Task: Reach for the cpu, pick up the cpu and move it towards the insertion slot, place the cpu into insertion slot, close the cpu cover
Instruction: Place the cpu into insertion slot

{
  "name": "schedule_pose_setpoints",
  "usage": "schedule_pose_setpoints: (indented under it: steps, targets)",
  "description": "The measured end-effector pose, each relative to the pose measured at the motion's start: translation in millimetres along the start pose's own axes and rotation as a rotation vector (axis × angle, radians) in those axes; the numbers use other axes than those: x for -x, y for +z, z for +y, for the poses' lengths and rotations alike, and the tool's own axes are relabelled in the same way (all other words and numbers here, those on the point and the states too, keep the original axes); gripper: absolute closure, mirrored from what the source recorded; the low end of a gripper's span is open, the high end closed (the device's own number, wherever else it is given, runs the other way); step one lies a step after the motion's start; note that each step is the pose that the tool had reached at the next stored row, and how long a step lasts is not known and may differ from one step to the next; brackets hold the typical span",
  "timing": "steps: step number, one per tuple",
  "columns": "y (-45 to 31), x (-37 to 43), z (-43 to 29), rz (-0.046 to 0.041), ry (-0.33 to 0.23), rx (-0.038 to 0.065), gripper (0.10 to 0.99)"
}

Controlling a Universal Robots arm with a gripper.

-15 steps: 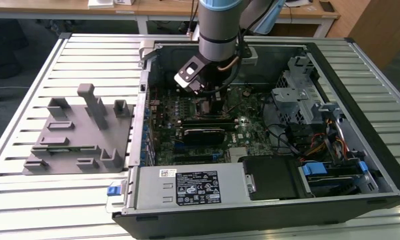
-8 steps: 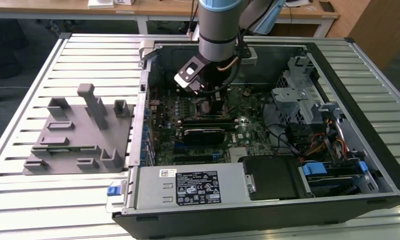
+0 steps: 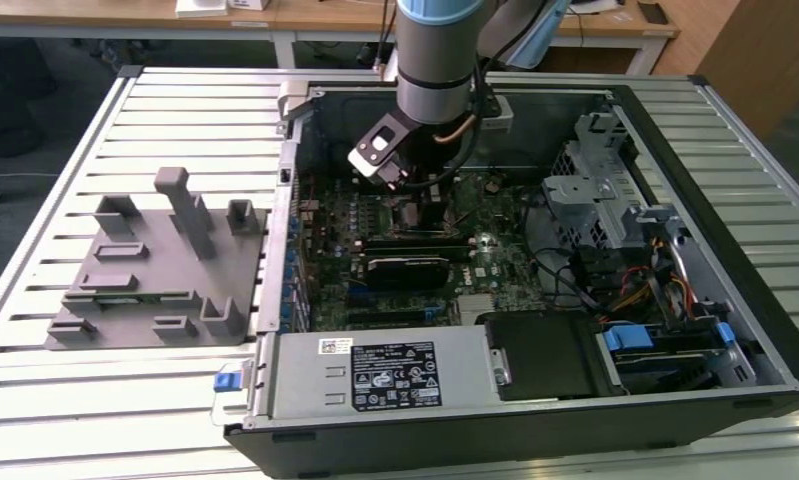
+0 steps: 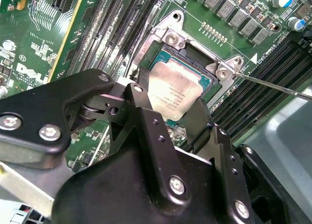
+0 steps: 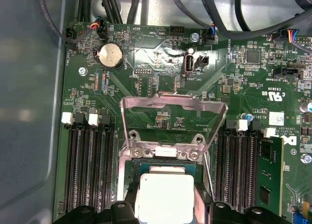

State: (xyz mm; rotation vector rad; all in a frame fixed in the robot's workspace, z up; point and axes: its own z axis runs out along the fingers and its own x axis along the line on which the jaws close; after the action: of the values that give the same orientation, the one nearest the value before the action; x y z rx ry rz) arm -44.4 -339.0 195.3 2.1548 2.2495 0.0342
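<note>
The cpu [image 4: 176, 90], a silvery square chip, is at the insertion slot [image 4: 187, 53] on the green motherboard [image 3: 499, 250]. My gripper [image 4: 170, 104] is shut on it, one black finger [image 4: 144, 99] against each of two opposite edges. I cannot tell whether the chip is seated or just above the socket. In the first wrist view the cpu [image 5: 165, 197] lies over the insertion slot [image 5: 132, 171], with the gripper [image 5: 165, 209] around it. Beyond it the cpu cover [image 5: 175, 101] stands raised and open, its wire lever [image 5: 208, 175] beside the socket. In the exterior view the gripper [image 3: 419, 200] reaches down into the computer case.
Long black memory slots [image 5: 90, 170] flank the socket on both sides. A black block [image 3: 406, 268] sits close by on the board. Cables and a drive cage [image 3: 613, 215] fill the exterior view's right. A grey fixture [image 3: 146, 270] lies outside the case at the left.
</note>
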Motion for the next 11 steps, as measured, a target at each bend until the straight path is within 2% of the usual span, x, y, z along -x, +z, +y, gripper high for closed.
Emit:
schedule_pose_setpoints:
  steps: [10,11]
  targets:
    - [1.1,0.0,0.0,0.0001,0.000,0.000,0.545]
    - [1.1,0.0,0.0,0.0001,0.000,0.000,0.482]
